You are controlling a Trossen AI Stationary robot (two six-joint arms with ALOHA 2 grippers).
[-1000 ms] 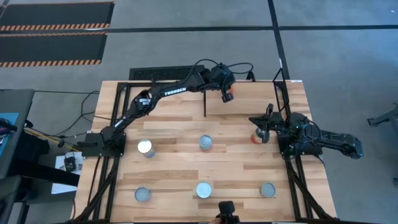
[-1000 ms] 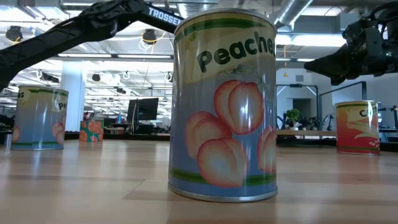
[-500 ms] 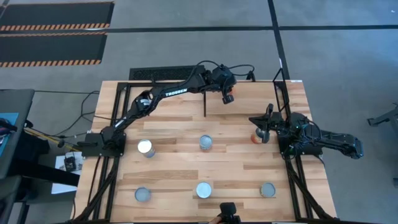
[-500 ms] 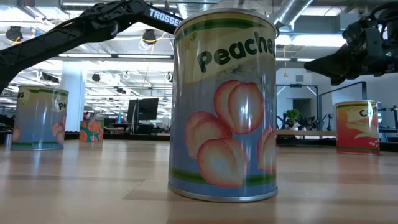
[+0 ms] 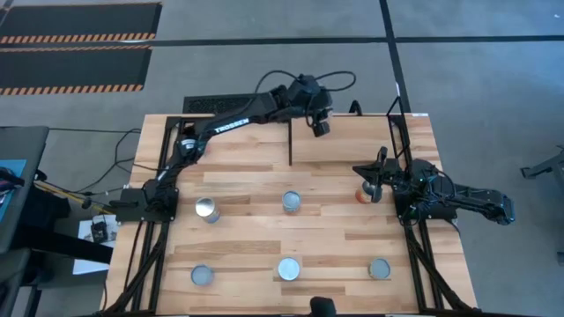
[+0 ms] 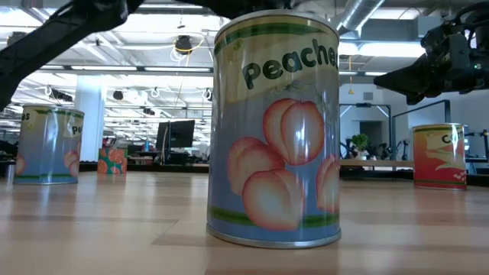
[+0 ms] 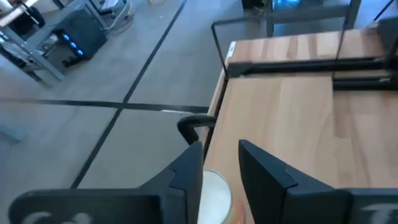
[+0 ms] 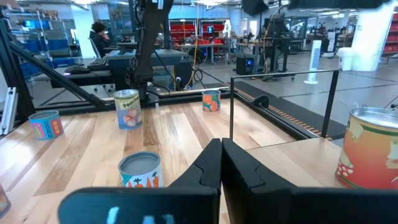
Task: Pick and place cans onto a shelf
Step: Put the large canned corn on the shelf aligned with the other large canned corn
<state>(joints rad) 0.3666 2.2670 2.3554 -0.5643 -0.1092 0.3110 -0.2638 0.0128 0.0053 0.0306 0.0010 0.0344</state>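
Observation:
My left gripper is over the raised shelf board at the table's far edge, nearly shut and empty, above a can. That can is hidden under the gripper in the high view; only its silver lid shows in the left wrist view. My right gripper is shut and empty at the table's right side, just beside an orange-red can that stands on its base. The can under my left gripper also shows in the right wrist view. Several more cans stand on the table, among them a peach can. My left gripper has nothing between its two fingers. The fingers slant down from above. The can below is partly hidden behind the fingers, and it stands on the shelf board.
Cans stand at the left, middle and along the near edge. A thin dark post marks the shelf's left end. Dark frame rails run along both table sides.
My left gripper has gone up and toward the table's far edge, and the arm has risen almost out of the low view. The shelf can's orange-red side, seen below the gripper before, is now hidden under it.

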